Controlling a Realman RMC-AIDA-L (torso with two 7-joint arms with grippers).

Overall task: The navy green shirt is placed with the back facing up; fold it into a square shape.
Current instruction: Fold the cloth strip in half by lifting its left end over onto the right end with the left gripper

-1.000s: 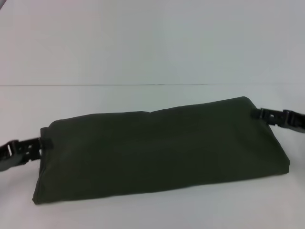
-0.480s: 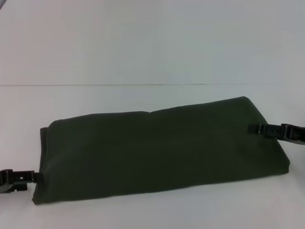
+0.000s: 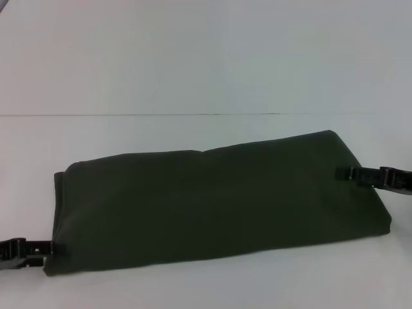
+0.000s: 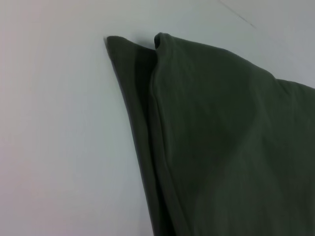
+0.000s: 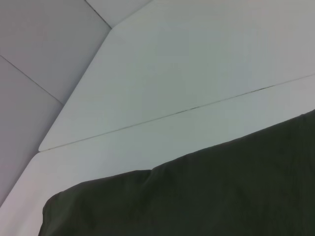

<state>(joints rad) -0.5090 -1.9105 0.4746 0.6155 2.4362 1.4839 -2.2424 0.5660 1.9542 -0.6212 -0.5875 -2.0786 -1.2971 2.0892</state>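
The navy green shirt [image 3: 219, 206] lies on the white table, folded into a long band with its plain side up, running left to right and slanting a little. My left gripper [image 3: 46, 247] sits low at the band's left end, by its near corner, touching the cloth edge. My right gripper [image 3: 342, 173] is at the right end, about halfway along that short edge, its tip over the cloth. The left wrist view shows the shirt's [image 4: 221, 147] layered folded edges. In the right wrist view only the shirt's [image 5: 221, 191] far edge is visible.
The white table [image 3: 193, 77] extends far behind the shirt, crossed by a thin seam [image 3: 161, 115]. A narrow strip of table lies in front of the shirt. The table's far corner [image 5: 110, 28] appears in the right wrist view.
My left gripper has slid along the shirt's left end toward the near corner. My right gripper has moved a little nearer along the right end. The shirt has not shifted.
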